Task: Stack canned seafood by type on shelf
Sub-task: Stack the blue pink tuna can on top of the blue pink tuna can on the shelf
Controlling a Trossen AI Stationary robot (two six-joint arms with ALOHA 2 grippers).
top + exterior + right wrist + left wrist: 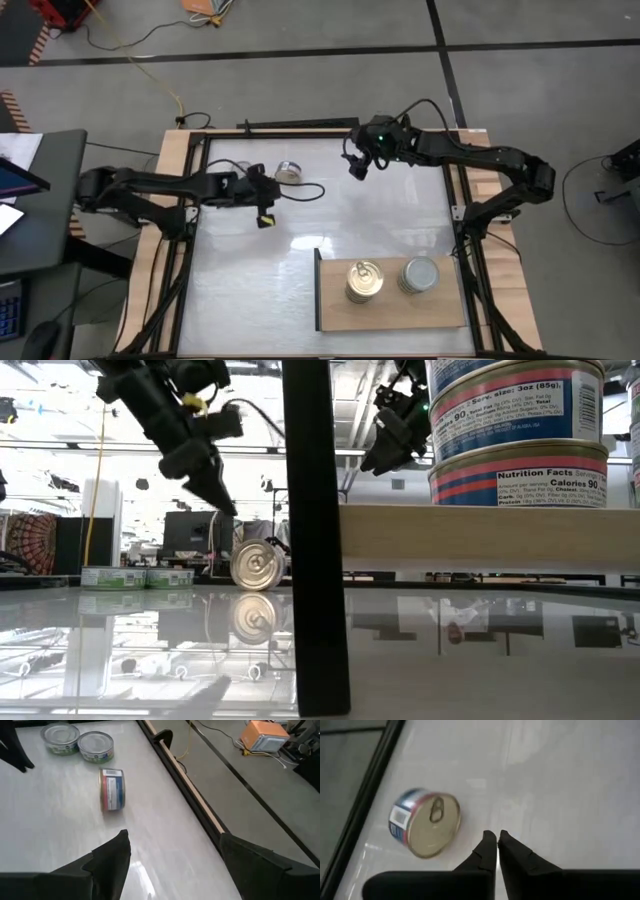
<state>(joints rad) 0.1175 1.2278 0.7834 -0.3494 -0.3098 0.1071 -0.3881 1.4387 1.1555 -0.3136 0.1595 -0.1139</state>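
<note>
A tin with a gold pull-tab lid (425,822) stands on its side wall on the white table near the far edge (289,172) (257,565) (112,789). My left gripper (265,217) (496,840) hovers above the table on the near side of that tin, shut and empty. My right gripper (358,166) (175,855) hangs open in the air to the tin's right. Two flat silver-lidded tins (60,735) (96,744) rest on their bases at the far left. On the shelf (340,310) stand a gold-lidded stack (365,280) and a silver-lidded stack (420,275).
The shelf board lies at the near right of the table, its dark upright edge (315,540) facing left. Black frame rails (190,250) and wooden side rails (160,240) border the table. Bare white surface (260,290) lies between the left gripper and the shelf.
</note>
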